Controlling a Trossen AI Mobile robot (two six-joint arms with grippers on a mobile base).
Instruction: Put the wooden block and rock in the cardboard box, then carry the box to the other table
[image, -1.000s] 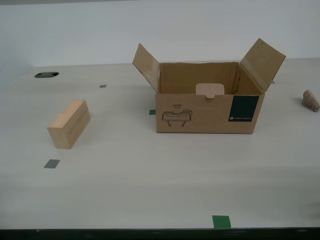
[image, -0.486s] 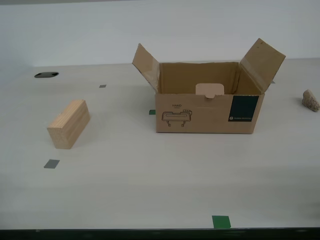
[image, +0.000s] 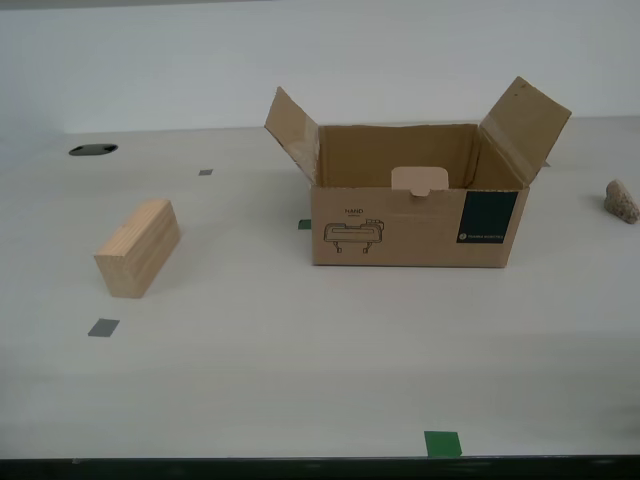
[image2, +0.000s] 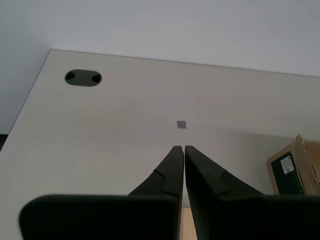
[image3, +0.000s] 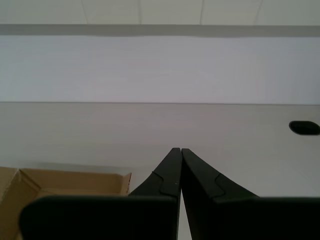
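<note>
Exterior view showed block (image: 138, 248) well beside the box (image: 415, 215), rock (image: 621, 201) opposite; both end effectors (image2: 180, 148) (image3: 176, 150) were closed, empty.

Open cardboard box (image: 415, 225) on pale tabletop (image: 300, 370), flaps raised.
Wooden block (image: 138, 247) well apart toward the exterior view's left; rock (image: 621, 201) near the exterior view's right edge. Green tape square (image: 442, 443) at near edge, grey square (image: 103, 327) just beside block. No arms visible.
</note>
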